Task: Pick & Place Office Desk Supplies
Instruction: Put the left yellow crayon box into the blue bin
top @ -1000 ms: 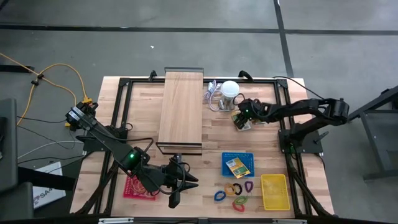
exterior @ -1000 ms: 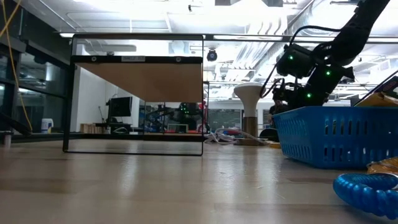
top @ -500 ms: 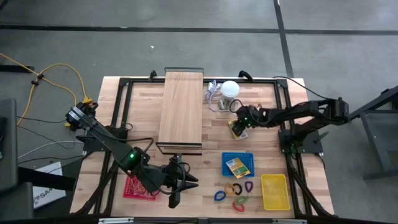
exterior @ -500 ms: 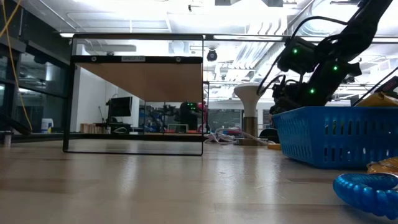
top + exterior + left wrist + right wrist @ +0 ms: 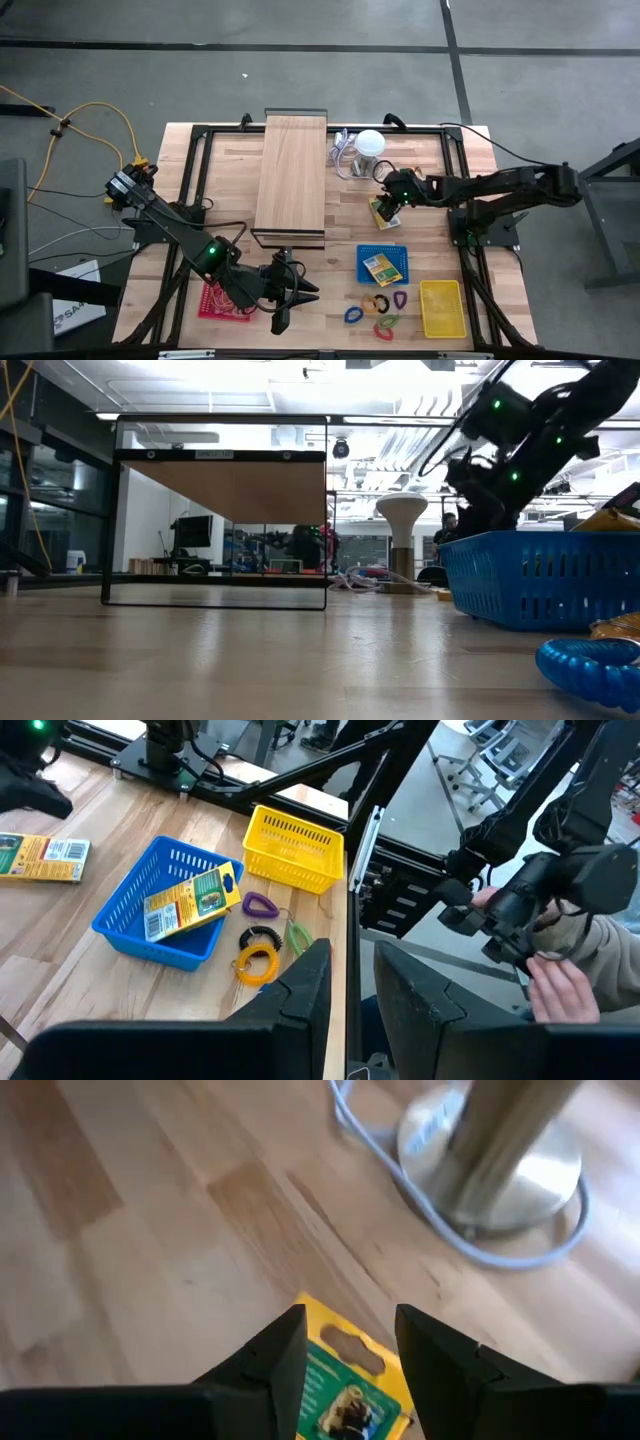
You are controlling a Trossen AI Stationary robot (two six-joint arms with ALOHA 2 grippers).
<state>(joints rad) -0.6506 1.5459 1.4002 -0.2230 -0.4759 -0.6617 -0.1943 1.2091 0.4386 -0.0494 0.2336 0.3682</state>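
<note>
Wooden planks made up the counter [image 5: 230,170], with a long pale board [image 5: 291,178] standing near its far edge and the white ball-like lamp [image 5: 370,143] beside it. Toward the near right corner sat a blue basket [image 5: 362,266] holding a yellow pack [image 5: 381,266], a yellow basket [image 5: 441,307], and coloured loop clips [image 5: 377,308] between them. The right gripper [image 5: 386,205] hovered with jaws spread over another yellow pack [image 5: 345,1380] near the lamp; the left gripper [image 5: 290,303] waited at the near edge, jaws slightly parted and empty.
</note>
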